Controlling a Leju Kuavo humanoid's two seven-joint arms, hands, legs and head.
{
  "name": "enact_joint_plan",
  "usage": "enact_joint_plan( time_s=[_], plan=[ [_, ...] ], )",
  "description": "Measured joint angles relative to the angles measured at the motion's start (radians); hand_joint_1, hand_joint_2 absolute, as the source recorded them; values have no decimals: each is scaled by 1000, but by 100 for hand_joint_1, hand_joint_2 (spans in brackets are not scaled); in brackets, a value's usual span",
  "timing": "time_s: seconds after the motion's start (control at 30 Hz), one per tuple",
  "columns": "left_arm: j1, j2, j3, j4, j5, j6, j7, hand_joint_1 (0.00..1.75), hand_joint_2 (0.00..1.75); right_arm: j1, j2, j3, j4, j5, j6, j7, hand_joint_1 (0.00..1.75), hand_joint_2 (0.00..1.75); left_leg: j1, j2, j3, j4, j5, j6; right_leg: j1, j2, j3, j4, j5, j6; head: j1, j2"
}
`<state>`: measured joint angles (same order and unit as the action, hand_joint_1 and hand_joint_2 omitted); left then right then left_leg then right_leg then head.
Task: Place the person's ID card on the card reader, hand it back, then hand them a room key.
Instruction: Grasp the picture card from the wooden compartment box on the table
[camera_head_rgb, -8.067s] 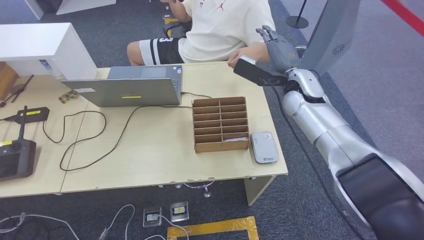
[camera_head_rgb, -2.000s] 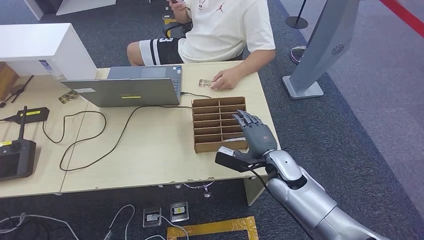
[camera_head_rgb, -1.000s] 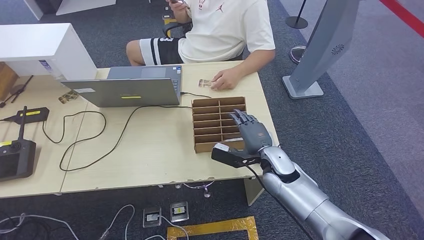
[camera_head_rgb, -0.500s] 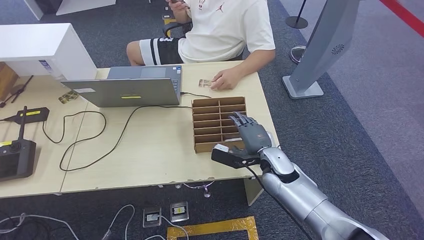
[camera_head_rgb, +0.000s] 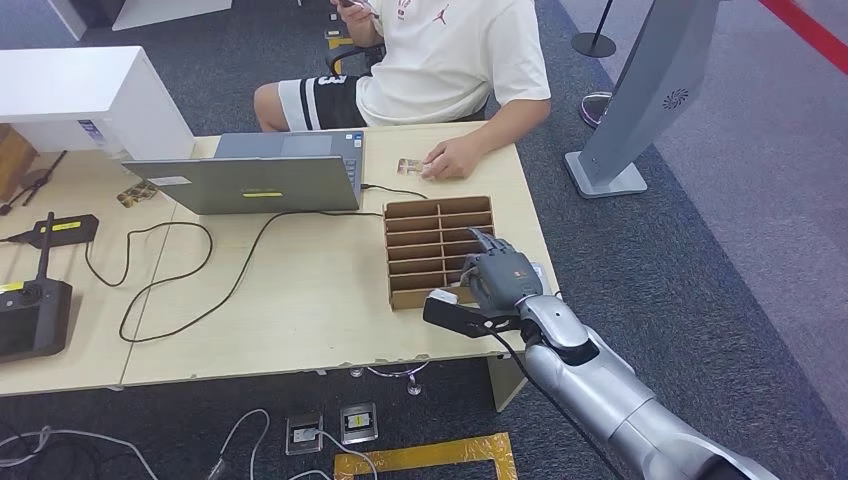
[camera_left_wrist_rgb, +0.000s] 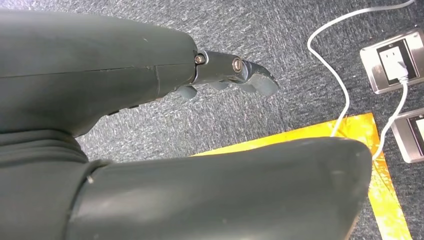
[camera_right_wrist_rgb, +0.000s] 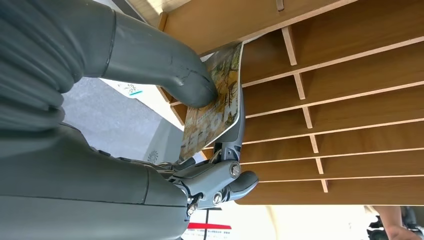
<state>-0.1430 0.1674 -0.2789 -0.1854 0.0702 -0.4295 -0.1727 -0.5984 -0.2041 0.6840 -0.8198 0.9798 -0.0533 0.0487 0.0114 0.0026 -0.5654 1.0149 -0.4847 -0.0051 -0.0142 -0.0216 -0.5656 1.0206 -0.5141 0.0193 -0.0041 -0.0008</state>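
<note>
Printed with a busy yellow-brown picture, the room key (camera_right_wrist_rgb: 215, 100) is sitting pinched between the thumb and the darker fingers of our right hand (camera_head_rgb: 497, 282), which we are holding at the near right corner of the wooden slotted box (camera_head_rgb: 425, 240) on the desk (camera_head_rgb: 300, 290). In the right wrist view the card is standing edge-on at the mouth of a slot, its long axis running across the hand, not out toward the box's dividers, so we judge it is only partly out. The person's hand (camera_head_rgb: 452, 158) is resting on the far side of the desk beyond the box, beside the ID card (camera_head_rgb: 408, 165). For us the hand-over lies straight ahead across the box, and the right arm is the nearer one. Our left hand (camera_left_wrist_rgb: 235, 75) is hanging over the floor, fingers curled in with nothing in them.
</note>
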Motion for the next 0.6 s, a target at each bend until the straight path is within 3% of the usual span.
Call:
enact_joint_plan(
  time_s=[0.3,0.43,0.6],
  plan=[
    [0,-8,0,0,0,0,-1,0,0,0,0,0,0,-6,4,2,160,175,0,0,0,0,0,0,0,0,0,0,0,0,0,0],
    [0,-10,0,0,0,0,-1,0,0,0,0,0,0,-15,7,2,172,175,0,0,0,0,0,0,0,0,0,0,0,0,0,0],
    [0,-8,-6,0,-1,0,-3,0,0,0,0,0,0,-18,0,1,175,175,0,0,0,0,0,0,0,0,0,0,0,0,0,0]
  ],
)
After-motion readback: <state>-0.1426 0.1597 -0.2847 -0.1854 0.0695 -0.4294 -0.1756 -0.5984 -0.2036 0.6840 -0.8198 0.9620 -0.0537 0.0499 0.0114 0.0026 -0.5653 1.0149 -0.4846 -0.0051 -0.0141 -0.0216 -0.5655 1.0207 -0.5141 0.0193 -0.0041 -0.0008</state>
